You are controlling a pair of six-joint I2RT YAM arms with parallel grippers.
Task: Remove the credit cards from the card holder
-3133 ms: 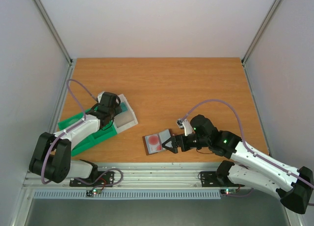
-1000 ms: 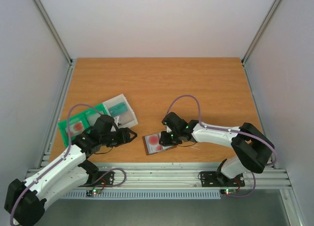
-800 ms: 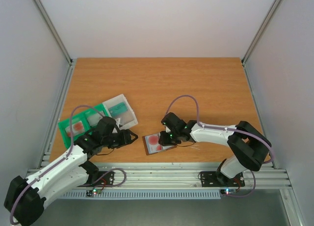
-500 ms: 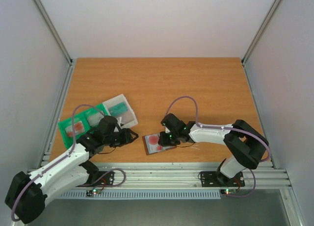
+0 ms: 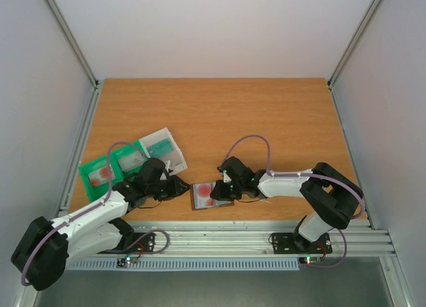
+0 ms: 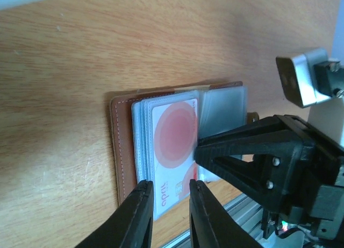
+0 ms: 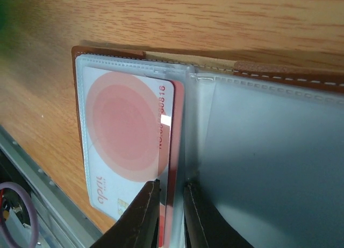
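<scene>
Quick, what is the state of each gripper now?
Left gripper: nearly closed above the table beside the card holder; grip cannot be told.
Right gripper: nearly closed at the card holder; grip cannot be told.

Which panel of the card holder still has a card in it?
The card holder panel nearest the left gripper: a white card with a red circle shows through its clear sleeve. The other panel looks empty, plain grey.

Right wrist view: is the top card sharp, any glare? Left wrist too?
Right wrist: card sharp, print legible, one small white glint at its edge, right pincer blurred. Left wrist: same card softer, its right edge smeared.
</scene>
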